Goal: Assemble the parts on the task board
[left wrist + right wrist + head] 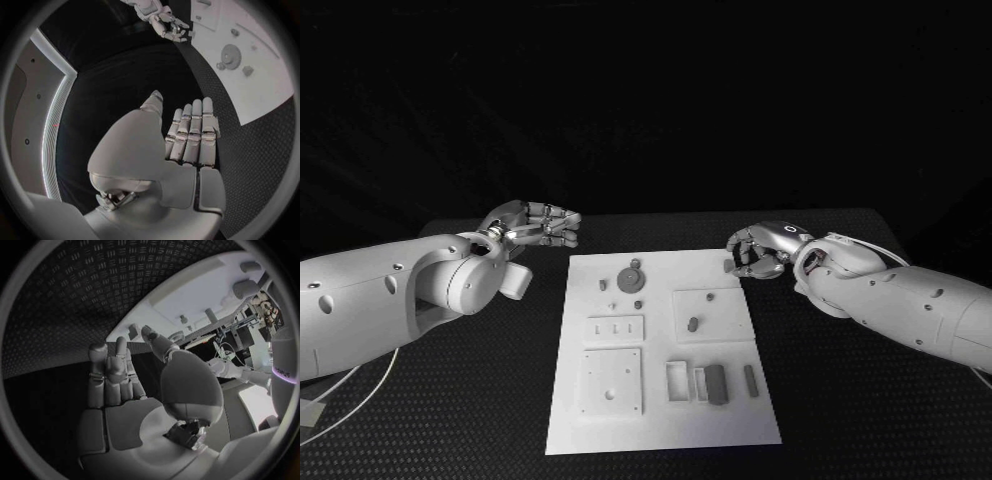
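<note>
The white task board (661, 425) lies in the middle of the black table. Grey parts lie on it: a round disc (632, 277), small pieces around it, and dark bars (715, 384) near the front right. My left hand (531, 225) hovers off the board's far left corner; in the left wrist view its fingers (190, 132) are straight and hold nothing. My right hand (762, 250) is down at the board's far right edge, fingers (106, 370) extended and empty. A small grey part (733, 263) stands at that edge beside its fingertips.
Raised white plates sit on the board: a square one (708, 315), a slotted one (616, 329) and a larger one (612, 380). Black textured table (877, 420) surrounds the board. A cable (343, 400) runs under my left arm.
</note>
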You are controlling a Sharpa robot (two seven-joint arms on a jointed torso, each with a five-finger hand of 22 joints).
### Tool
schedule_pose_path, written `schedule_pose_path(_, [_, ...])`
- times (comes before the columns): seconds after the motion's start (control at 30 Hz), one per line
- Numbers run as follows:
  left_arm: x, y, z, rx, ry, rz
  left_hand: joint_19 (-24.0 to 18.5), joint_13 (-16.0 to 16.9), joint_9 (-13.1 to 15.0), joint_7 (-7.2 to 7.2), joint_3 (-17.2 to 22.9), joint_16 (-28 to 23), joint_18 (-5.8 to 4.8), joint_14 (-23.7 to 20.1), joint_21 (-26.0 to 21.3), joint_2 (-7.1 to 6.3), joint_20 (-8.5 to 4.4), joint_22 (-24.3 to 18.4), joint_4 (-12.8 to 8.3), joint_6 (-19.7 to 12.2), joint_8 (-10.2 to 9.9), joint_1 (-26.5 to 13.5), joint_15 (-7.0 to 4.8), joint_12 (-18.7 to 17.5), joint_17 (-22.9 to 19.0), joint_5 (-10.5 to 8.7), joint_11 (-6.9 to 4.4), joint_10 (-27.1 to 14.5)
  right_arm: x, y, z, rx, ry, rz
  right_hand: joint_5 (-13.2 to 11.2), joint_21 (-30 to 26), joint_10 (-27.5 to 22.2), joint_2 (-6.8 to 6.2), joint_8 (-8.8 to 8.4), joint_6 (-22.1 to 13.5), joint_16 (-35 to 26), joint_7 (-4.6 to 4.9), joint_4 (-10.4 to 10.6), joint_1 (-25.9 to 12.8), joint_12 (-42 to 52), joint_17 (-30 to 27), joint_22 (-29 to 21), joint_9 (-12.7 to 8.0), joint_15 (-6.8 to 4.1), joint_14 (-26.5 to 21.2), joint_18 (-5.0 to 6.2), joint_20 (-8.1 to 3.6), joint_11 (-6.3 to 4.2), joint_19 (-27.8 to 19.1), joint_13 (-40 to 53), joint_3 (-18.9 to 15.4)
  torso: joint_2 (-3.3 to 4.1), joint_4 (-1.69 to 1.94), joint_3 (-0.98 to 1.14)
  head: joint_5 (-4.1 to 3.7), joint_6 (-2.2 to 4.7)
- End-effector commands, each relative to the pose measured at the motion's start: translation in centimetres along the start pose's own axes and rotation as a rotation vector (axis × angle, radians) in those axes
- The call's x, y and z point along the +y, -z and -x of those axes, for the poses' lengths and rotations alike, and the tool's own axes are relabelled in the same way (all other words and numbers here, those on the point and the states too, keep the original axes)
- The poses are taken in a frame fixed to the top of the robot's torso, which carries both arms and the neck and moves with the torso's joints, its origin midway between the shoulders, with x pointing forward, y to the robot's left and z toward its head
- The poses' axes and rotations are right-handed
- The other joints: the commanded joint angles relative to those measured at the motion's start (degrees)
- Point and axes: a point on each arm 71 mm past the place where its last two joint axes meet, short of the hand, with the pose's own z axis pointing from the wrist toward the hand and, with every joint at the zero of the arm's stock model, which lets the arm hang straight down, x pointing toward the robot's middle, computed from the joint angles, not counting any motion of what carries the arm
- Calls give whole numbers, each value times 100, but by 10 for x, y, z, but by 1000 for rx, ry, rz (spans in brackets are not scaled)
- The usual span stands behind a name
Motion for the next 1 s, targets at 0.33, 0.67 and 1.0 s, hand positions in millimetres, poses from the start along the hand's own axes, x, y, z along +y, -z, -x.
schedule_pose_path(0.33, [-2, 0, -2, 19, 4, -13, 3, -7, -9, 51, -34, -36, 114, -2, -28, 22, 20, -8, 2, -15, -17, 4, 33, -27, 11, -17, 2, -21, 1, -1, -5, 24, 11, 14, 7, -45, 64, 70, 2, 6, -41, 21, 43, 60, -13, -11, 54, 12, -17, -12, 475, 24, 2, 12, -15, -13, -4, -14, -20, 9, -39])
schedule_pose_path(0.67, [-2, 0, -3, 20, 4, -14, 3, -8, -9, 52, -35, -39, 114, -2, -29, 23, 20, -8, 2, -15, -17, 4, 34, -27, 12, -17, 2, -21, 3, -4, -7, 24, 7, 19, 7, -49, 134, 171, 26, 45, -40, 29, 27, 74, 12, -13, 59, 22, -19, -13, 475, 25, 1, 11, -16, -36, -10, -9, -22, 16, -51])
schedule_pose_path(1.0, [-2, 1, -2, 18, 4, -14, 3, -8, -9, 50, -37, -42, 114, -2, -32, 26, 20, -8, 2, -14, -16, 5, 34, -26, 15, -17, 2, -19, 7, -6, -21, 42, -12, 17, 7, -52, 156, 248, 37, 68, -38, 33, 11, 79, 20, -13, 61, 26, -18, -12, 475, 26, 3, 11, -18, -51, 2, 3, -17, 32, -64])
